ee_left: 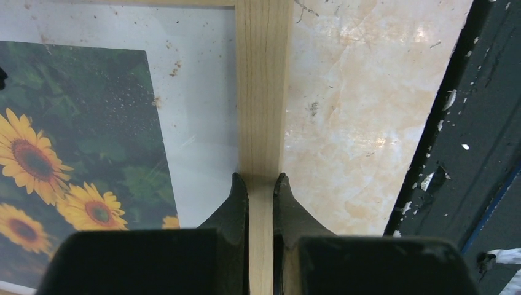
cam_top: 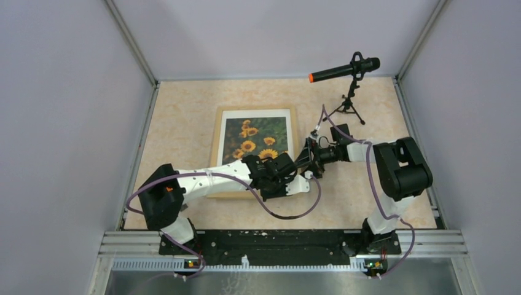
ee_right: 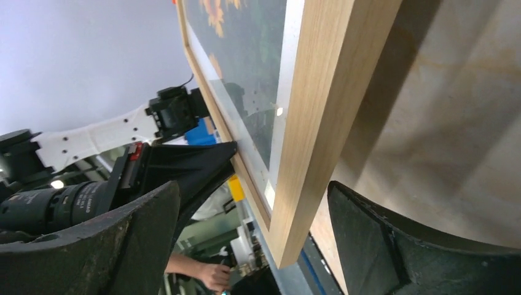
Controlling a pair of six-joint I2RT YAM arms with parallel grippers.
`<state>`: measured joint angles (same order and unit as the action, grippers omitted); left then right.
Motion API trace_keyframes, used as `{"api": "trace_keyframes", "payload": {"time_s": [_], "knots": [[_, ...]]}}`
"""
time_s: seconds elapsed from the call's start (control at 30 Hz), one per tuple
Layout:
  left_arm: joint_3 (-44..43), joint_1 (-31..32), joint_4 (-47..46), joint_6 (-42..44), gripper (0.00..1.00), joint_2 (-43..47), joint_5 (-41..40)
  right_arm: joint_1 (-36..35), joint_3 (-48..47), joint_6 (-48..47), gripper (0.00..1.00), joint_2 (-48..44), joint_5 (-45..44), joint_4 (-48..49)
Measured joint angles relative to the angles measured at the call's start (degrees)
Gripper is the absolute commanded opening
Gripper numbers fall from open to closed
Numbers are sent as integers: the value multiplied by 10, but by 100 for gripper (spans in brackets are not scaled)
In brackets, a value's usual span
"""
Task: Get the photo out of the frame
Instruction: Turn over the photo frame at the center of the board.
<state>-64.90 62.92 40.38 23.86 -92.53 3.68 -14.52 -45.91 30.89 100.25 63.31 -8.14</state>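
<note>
The light-wood frame (cam_top: 216,147) is held with its near right corner raised off the marbled table and the sunflower photo (cam_top: 255,138) facing up behind its glass. My left gripper (ee_left: 260,179) is shut on the frame's near bar, one finger on each face of the bar, close to the near right corner. The photo (ee_left: 61,153) shows to the left of that bar. My right gripper (ee_right: 253,187) is open and straddles the right side of the frame (ee_right: 332,92), with a gap on both sides. In that view the photo (ee_right: 246,49) shows at a steep angle.
A black microphone (cam_top: 347,69) on a small tripod (cam_top: 350,107) stands at the back right of the table. Grey walls close in the left, back and right sides. A black rail (cam_top: 276,239) runs along the near edge. Purple cables hang from both arms.
</note>
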Motion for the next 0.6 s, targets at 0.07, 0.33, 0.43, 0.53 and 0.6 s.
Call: {"api": "trace_keyframes", "payload": {"time_s": [0.07,0.33,0.43,0.53,0.6], "knots": [[0,0,0,0,0,5,4,-4,13,40,78,4,18,49],[5,-4,-2,-5,4,46,28,-12,24,151,46,26,52,164],[5,-11,-2,-10,18,57,36,-12,25,173,37,26,56,185],[5,-25,-2,-10,53,65,52,-12,28,185,30,26,57,198],[-5,-41,3,-13,66,67,78,-12,28,183,23,24,54,193]]}}
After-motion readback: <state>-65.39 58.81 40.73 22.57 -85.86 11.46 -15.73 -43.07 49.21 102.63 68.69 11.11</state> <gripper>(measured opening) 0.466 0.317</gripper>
